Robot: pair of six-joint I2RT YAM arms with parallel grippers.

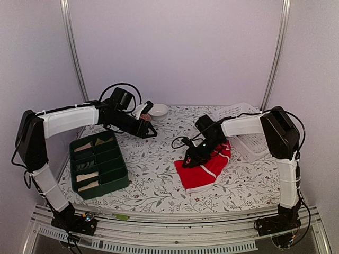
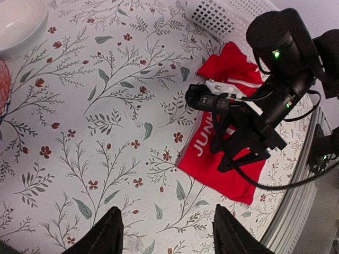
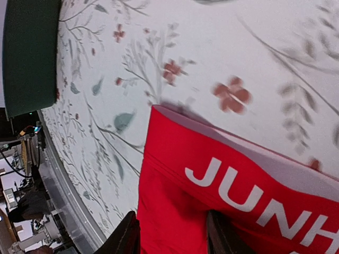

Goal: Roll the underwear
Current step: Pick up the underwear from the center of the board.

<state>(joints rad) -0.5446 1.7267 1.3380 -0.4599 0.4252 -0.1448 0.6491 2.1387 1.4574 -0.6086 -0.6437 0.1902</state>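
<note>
**Top external view.** One red underwear (image 1: pixel 204 172) lies flat on the table (image 1: pixel 153 180), right of centre. One green tray (image 1: pixel 98 164) at the left holds pale rolls (image 1: pixel 87 177); their count is unclear. One white basket (image 1: pixel 244 129) and one white bowl (image 1: pixel 159 110) are at the back. The left arm reaches toward the back, with the left gripper (image 1: pixel 150 130) near the bowl. The right arm bends inward, with the right gripper (image 1: pixel 190 160) low at the garment's left edge.

**Left wrist view.** The left fingers (image 2: pixel 112 235) are spread with nothing between them, over bare table. The red underwear (image 2: pixel 222 169) is well apart from them.

**Right wrist view.** The right fingers (image 3: pixel 126 241) are spread, with the red cloth (image 3: pixel 175 180) between them. Contact cannot be told.
</note>
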